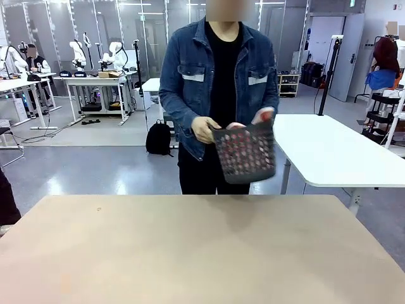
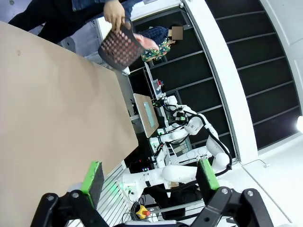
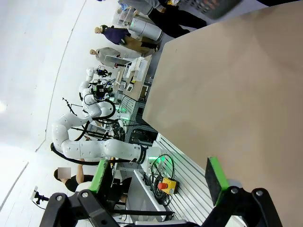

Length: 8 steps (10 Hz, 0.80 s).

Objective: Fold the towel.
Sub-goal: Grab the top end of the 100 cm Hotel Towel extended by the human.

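Across the table a person holds a dark perforated basket (image 1: pixel 245 152) in both hands, just above the far edge. Salmon-pink cloth, the towel (image 1: pixel 266 116), shows through the holes and pokes out at the rim by one hand. In the left wrist view the basket (image 2: pixel 120 47) hangs at the top with the pink towel (image 2: pixel 147 41) bulging from it. My left gripper (image 2: pixel 150 175) is open with nothing between its green pads, off the table's side. My right gripper (image 3: pixel 157 176) is open and holds nothing, beyond the opposite side; the basket (image 3: pixel 213 5) is far ahead.
The tan table (image 1: pixel 202 253) lies bare in front of the person. A white table (image 1: pixel 329 152) stands behind at the right and a black backpack (image 1: pixel 159 138) sits on the floor. A red emergency button (image 3: pixel 163 185) lies below the table's edge.
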### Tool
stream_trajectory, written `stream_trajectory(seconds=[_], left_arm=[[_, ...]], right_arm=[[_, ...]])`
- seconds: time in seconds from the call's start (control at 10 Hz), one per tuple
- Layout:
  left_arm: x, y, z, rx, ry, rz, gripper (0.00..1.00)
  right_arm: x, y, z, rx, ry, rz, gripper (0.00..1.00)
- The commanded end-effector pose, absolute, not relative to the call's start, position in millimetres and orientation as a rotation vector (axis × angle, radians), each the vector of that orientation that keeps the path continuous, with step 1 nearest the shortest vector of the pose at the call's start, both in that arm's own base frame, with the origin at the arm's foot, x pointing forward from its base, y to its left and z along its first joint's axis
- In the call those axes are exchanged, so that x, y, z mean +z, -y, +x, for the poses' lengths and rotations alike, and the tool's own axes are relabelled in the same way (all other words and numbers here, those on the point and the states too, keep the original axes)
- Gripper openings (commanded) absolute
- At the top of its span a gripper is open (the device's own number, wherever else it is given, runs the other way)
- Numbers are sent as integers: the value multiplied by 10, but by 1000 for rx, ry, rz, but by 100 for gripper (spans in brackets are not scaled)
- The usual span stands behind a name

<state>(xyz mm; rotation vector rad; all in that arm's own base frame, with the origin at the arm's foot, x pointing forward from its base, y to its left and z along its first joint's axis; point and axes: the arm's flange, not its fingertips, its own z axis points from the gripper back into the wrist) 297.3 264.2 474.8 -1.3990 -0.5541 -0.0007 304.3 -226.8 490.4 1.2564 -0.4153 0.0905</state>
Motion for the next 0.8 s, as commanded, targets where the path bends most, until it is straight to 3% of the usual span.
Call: stream_trajectory(seconds=[0.0,0.7], left_arm=[[4752,-2653,2953,-2,540,-1405,100],[4752,-2653,2953,-2,540,-1405,100]], right_arm=[[4913,2284,3043,102,423,1263,100],[4913,2284,3043,102,423,1263,100]])
